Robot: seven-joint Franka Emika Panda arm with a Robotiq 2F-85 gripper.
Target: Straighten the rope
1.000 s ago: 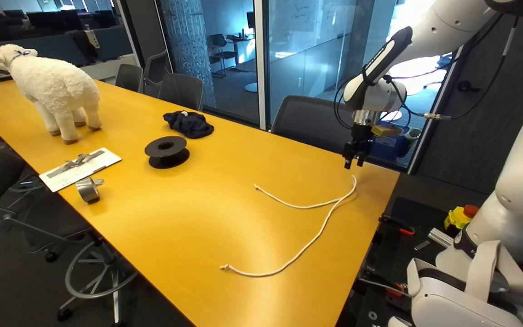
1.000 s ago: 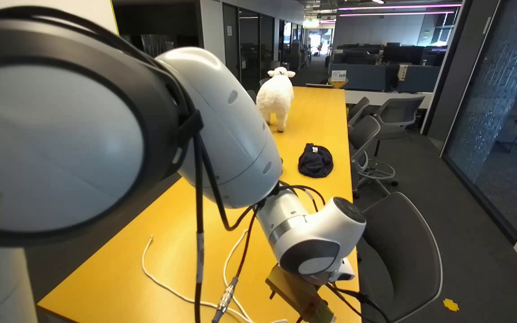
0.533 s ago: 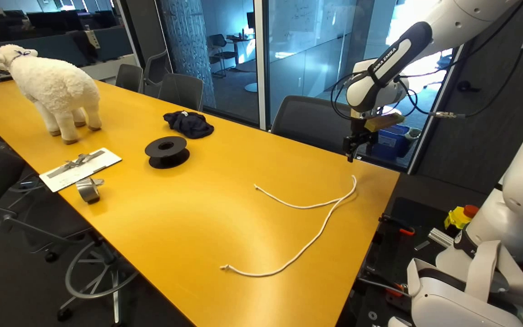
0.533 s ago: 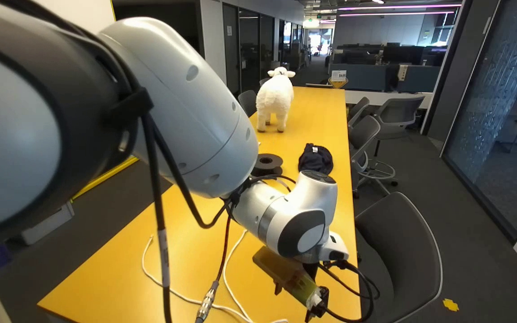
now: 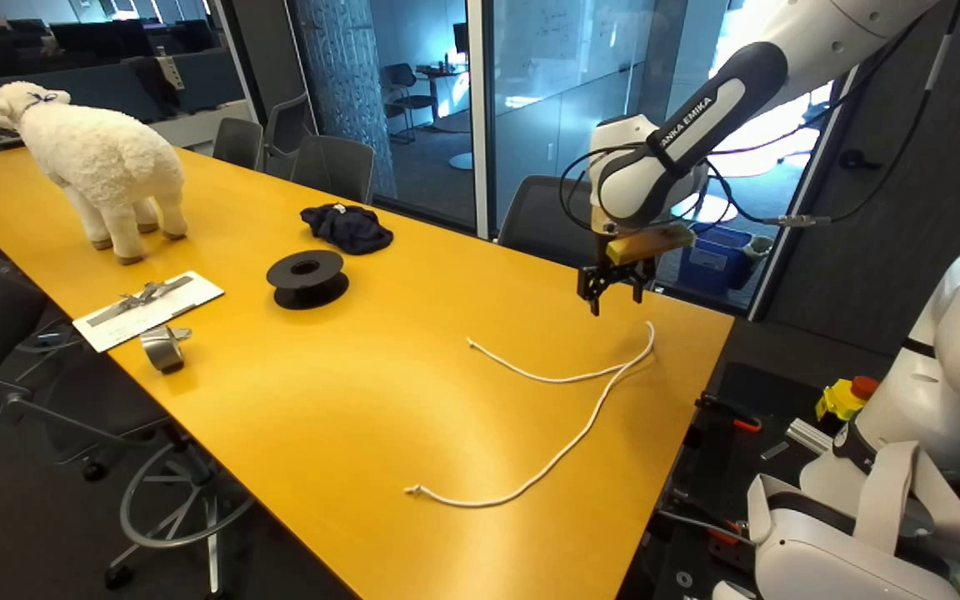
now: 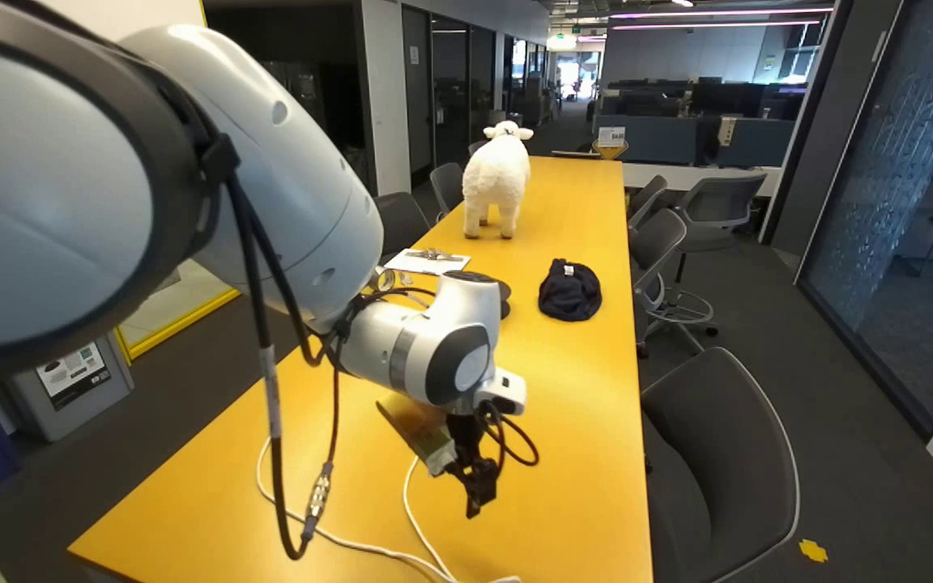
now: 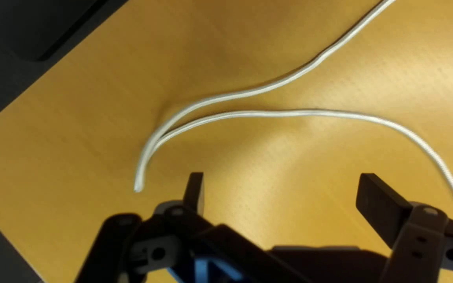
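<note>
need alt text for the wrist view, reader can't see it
A whitish rope lies on a yellow tabletop, not straight, its two strands meeting left of centre and spreading apart to the right. Open jaws show at the bottom, holding nothing.

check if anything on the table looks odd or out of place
The plush sheep seems out of place on an office table. The white rope lies askew, its two curved strands meeting near the table's end.

Both exterior views overlook the table point(image 5: 347, 392); wrist view, nearer, faces down.
</note>
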